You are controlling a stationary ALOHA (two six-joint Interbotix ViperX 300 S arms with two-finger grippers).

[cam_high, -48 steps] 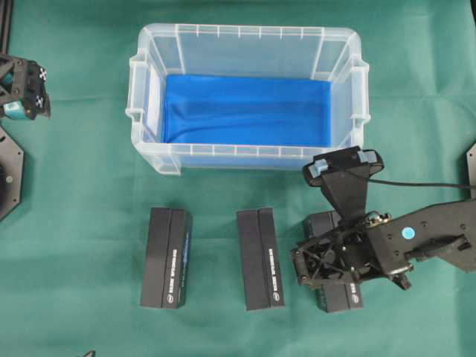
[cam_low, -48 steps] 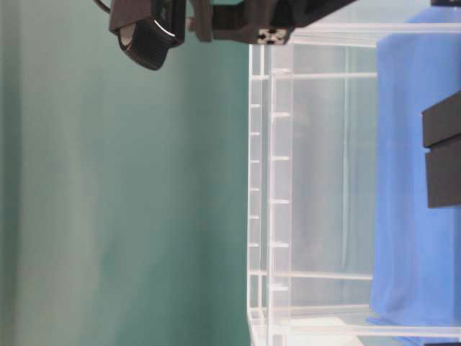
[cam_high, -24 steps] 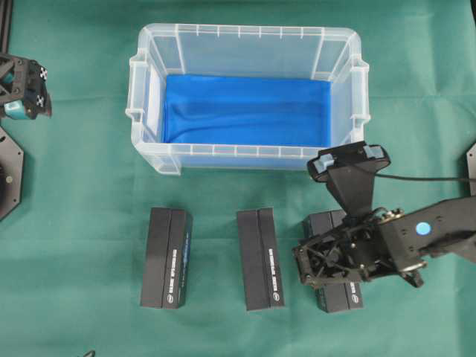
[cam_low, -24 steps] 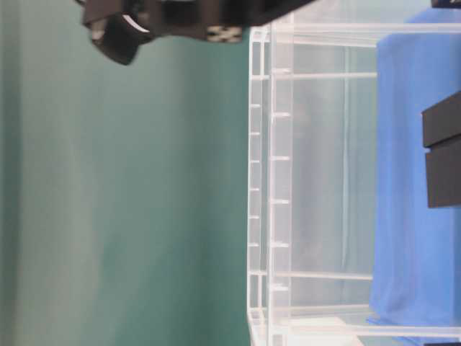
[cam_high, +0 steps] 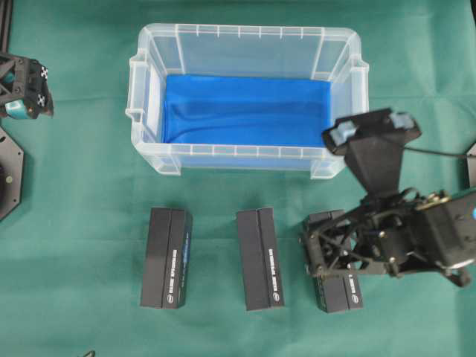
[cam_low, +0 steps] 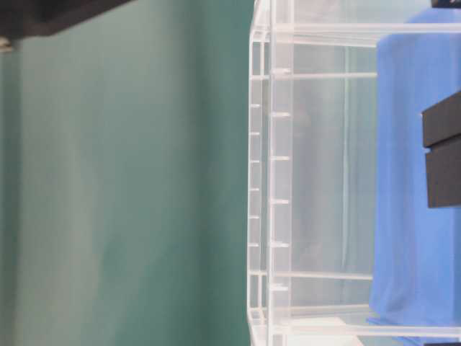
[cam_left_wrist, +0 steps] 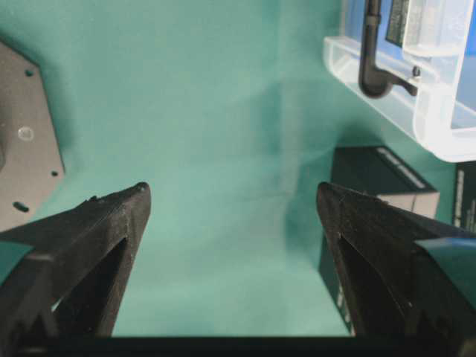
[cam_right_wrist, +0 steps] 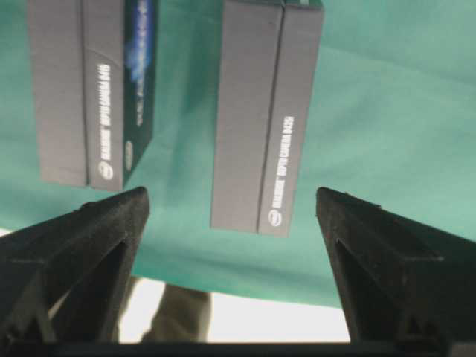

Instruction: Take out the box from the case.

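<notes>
Moved since the earlier frames: the right gripper (cam_high: 321, 254) has risen almost straight up from the table, its wrist camera swinging up beside the case's near right corner, and it has slid out of the table-level view to a dark sliver at top left; all else is as before. Right jaws: spread wide, nothing between them, standing over the rightmost dark box (cam_high: 336, 277), which lies flat on the green cloth (cam_high: 82, 186); from the wrist view the open fingers (cam_right_wrist: 82, 245) frame only cloth and the two boxes beyond. Left gripper (cam_left_wrist: 230, 216): jaws likewise wide apart and empty, parked at the far left of the table, well apart from everything. Middle box (cam_high: 259, 259) and left box (cam_high: 166, 257): flat on the cloth in a row with the rightmost one, in front of the case, none touching another. Case (cam_high: 152, 89): clear plastic bin at the back of the table, upright; from overhead only its blue lining (cam_high: 245, 111) shows on the floor, with no box to be seen inside. Progress, as judged: all three visible boxes are already outside the case, so the removal looks done; the right arm appears to be backing off a set-down box, with nothing plainly left but to retire.
</notes>
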